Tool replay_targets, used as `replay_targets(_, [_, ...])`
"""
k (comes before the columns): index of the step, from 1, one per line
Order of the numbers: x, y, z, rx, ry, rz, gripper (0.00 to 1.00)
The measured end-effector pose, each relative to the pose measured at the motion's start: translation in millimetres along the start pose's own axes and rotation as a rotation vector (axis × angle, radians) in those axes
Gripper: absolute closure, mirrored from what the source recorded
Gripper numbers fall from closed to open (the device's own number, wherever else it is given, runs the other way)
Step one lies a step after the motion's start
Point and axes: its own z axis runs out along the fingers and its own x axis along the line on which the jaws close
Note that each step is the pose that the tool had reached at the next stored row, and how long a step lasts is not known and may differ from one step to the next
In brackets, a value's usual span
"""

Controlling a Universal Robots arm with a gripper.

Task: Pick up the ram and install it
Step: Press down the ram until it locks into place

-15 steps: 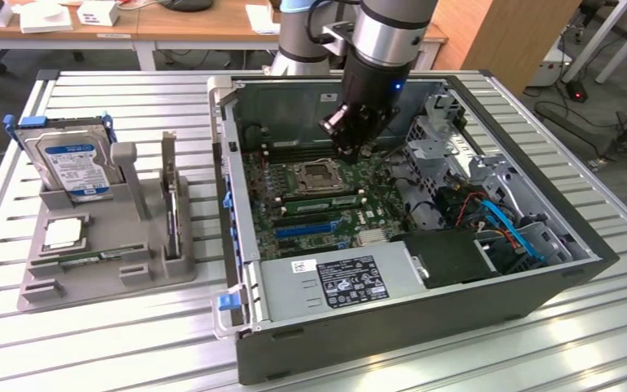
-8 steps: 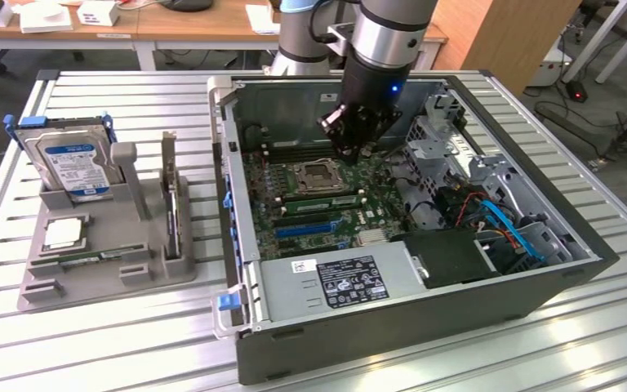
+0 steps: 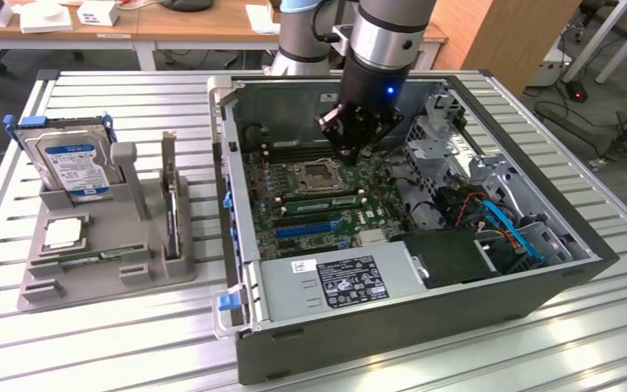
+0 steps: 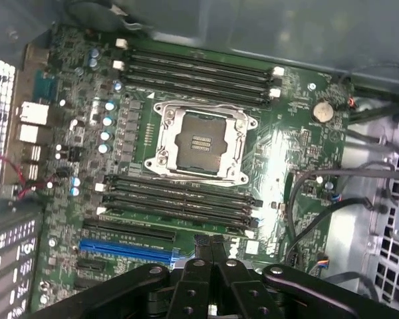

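My gripper (image 3: 355,155) hangs shut inside the open computer case (image 3: 575,269), low over the motherboard (image 3: 325,184) and beside the empty processor socket (image 4: 199,143). Nothing is held between its black fingers (image 4: 203,249). In the wrist view the fingertips meet just below the lower bank of memory slots. What looks like the ram (image 4: 179,218), a thin green stick, stands in the slot of that bank nearest the blue connector (image 4: 123,247). The same strip, the ram (image 3: 316,202), lies just in front of the socket in the exterior view. The upper slots (image 4: 199,70) are dark and empty.
A grey parts holder (image 3: 107,269) sits on the slatted table at the exterior view's left. It carries a silver hard drive (image 3: 74,163) with a blue label, an upright dark card (image 3: 169,192) and a small square chip (image 3: 63,233). Cables and drive bays (image 3: 477,204) crowd the case's right side.
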Motion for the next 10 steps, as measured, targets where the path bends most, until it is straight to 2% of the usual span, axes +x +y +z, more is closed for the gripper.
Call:
replay_targets(6, [4.5,0.7,0.5,0.0004,-0.0023,0.054,0.91])
replay_targets(10, [9.7,1.3,0.3,0.0008,-0.0026,0.064,0.91])
